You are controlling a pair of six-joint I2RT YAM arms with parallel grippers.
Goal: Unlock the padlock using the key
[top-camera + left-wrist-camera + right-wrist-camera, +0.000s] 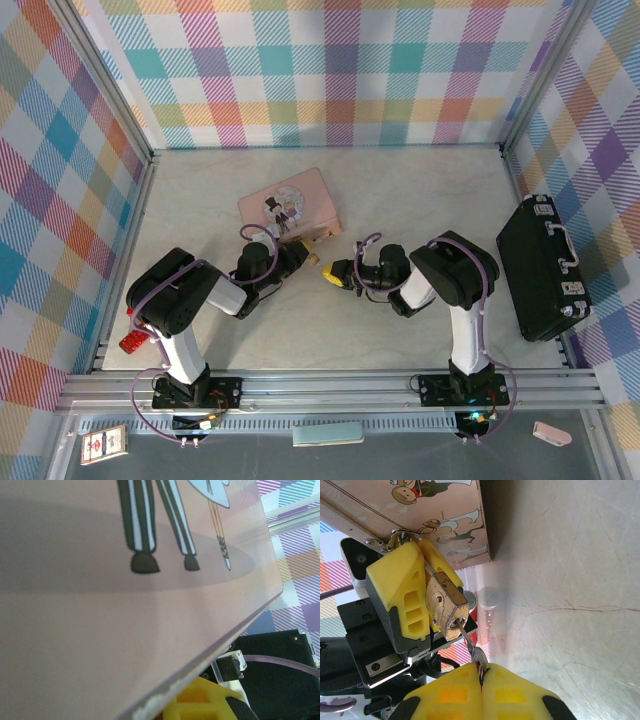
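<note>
Veined tabletop (pixel 580 555) | boxy brass padlock (pixel 442 605) | thin silvery key (pixel 470 642) in keyhole

Top external high above and behind, looking down on the bench (pixel 420 200), left wrist very close along the pink tin (pixel 125 630), right wrist close, facing that same tin's side.

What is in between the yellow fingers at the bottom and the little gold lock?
The key. In the right wrist view it runs from the right gripper, which is shut on it, up into the bottom of the padlock.
</note>
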